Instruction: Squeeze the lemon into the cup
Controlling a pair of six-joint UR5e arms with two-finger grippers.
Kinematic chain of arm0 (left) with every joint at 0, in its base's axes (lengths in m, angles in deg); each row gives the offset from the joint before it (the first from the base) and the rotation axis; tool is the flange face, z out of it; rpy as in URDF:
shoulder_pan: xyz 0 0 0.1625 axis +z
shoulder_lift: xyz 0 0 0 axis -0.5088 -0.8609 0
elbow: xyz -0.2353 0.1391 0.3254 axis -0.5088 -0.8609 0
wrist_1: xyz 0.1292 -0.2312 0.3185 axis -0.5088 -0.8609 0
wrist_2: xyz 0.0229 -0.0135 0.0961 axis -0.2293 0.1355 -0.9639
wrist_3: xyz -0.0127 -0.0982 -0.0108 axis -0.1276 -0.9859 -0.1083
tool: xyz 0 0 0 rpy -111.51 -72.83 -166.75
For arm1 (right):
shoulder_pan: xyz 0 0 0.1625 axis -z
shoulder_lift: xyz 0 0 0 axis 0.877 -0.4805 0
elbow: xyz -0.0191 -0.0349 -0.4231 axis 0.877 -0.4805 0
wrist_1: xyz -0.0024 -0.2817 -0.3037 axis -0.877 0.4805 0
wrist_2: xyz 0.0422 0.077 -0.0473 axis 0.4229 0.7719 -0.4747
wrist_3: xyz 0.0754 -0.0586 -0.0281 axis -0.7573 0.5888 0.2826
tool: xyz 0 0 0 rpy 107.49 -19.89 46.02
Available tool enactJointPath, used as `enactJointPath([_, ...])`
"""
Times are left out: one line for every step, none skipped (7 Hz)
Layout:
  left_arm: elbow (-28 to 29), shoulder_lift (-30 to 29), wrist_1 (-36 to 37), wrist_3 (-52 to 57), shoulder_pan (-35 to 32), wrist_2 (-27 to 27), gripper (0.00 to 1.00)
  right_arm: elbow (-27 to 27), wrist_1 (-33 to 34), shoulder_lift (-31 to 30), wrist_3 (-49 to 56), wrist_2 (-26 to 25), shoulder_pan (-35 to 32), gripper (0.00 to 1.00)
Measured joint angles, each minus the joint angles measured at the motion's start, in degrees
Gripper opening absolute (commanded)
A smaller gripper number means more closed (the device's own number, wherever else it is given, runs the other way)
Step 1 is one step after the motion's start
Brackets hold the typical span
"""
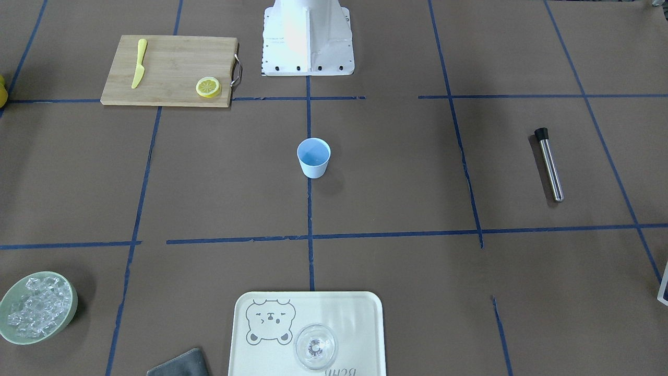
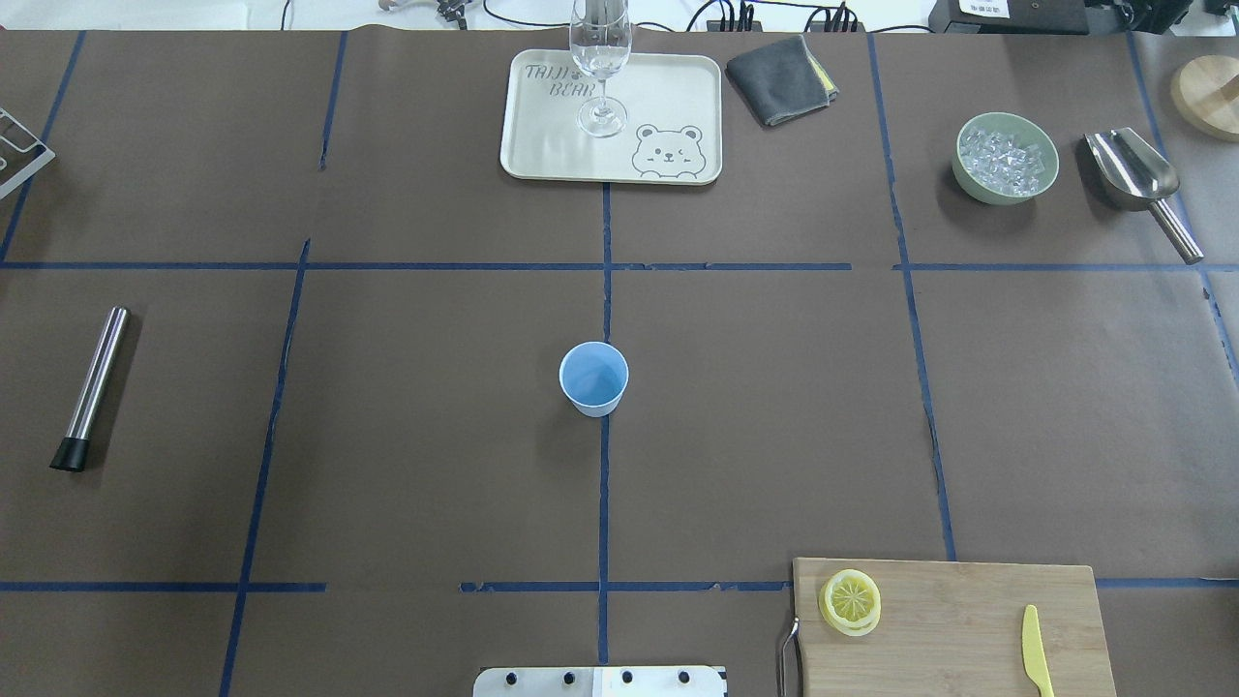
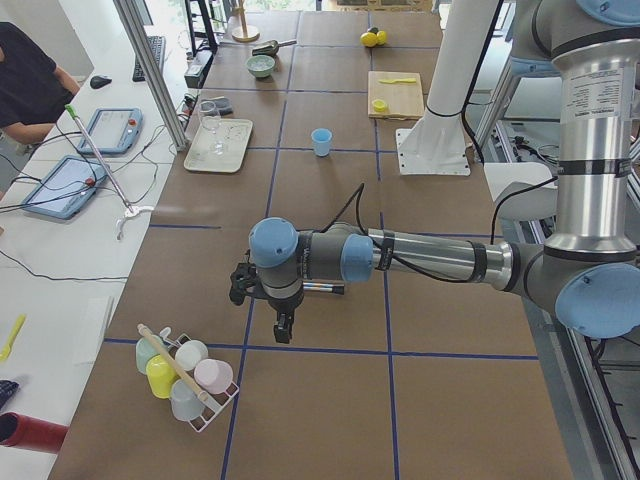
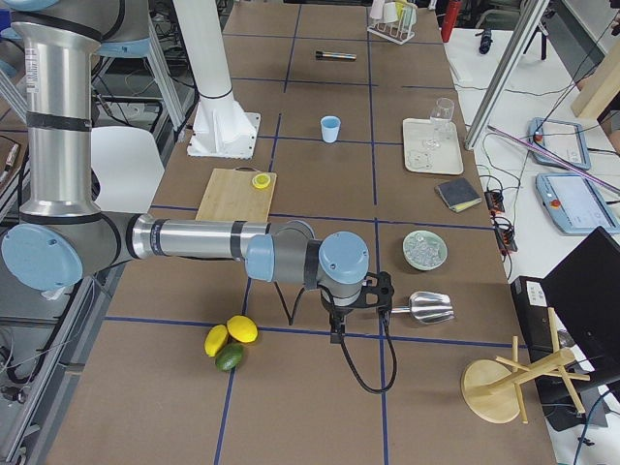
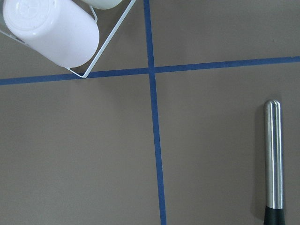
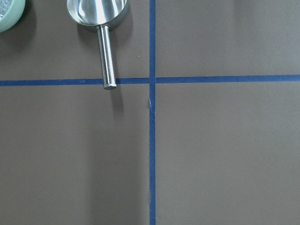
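The lemon (image 1: 208, 86), a round yellow cut piece with its segment face up, lies on a wooden cutting board (image 1: 167, 68) near its handle; it also shows in the overhead view (image 2: 851, 601). The light blue cup (image 1: 313, 156) stands upright and empty at the table's middle (image 2: 593, 378). Both grippers are far from them. The left gripper (image 3: 242, 286) hangs over the table's left end near a cup rack. The right gripper (image 4: 381, 292) hangs over the right end near a scoop. Both are open.
A yellow plastic knife (image 2: 1036, 663) lies on the board. A steel muddler (image 2: 92, 385) lies left. A tray (image 2: 542, 136) with a stemmed glass (image 2: 600, 58), a grey cloth (image 2: 779, 66), an ice bowl (image 2: 968, 174) and a scoop (image 2: 1133, 174) lie at the far side.
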Motion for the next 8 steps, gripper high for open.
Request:
enactJointPath([-0.2, 0.0, 0.0, 0.0, 0.0, 0.0, 1.00, 0.1, -0.1, 0.0, -0.1, 0.0, 0.0, 1.00])
enactJointPath([-0.4, 0.0, 0.0, 0.0, -0.1, 0.0, 1.00, 0.2, -0.1, 0.0, -0.1, 0.0, 0.0, 1.00])
enactJointPath([-0.7, -0.1, -0.1, 0.0, -0.1, 0.0, 1.00, 0.3, -0.1, 0.0, -0.2, 0.1, 0.0, 1.00])
enactJointPath([-1.5, -0.3, -0.5, 0.0, 0.0, 0.0, 1.00, 0.3, -0.1, 0.0, -0.1, 0.1, 0.0, 1.00])
enactJointPath([-2.6, -0.6, -1.1, -0.1, 0.0, 0.0, 1.00, 0.5, -0.1, 0.0, -0.2, 0.2, 0.0, 1.00])
enactJointPath([-3.2, -1.2, -1.4, -0.1, 0.1, 0.1, 1.00, 1.6, 0.1, 0.3, -0.5, 0.3, 0.1, 1.00])
enactJointPath([-3.4, -2.1, -1.5, -0.2, 0.2, 0.1, 1.00, 3.1, 0.6, 1.4, -2.2, 0.2, 0.6, 1.00])
enactJointPath([-3.4, -3.1, -1.6, -0.2, 0.2, 0.1, 1.00, 4.0, 0.9, 2.9, -5.5, 0.1, 1.8, 1.00])
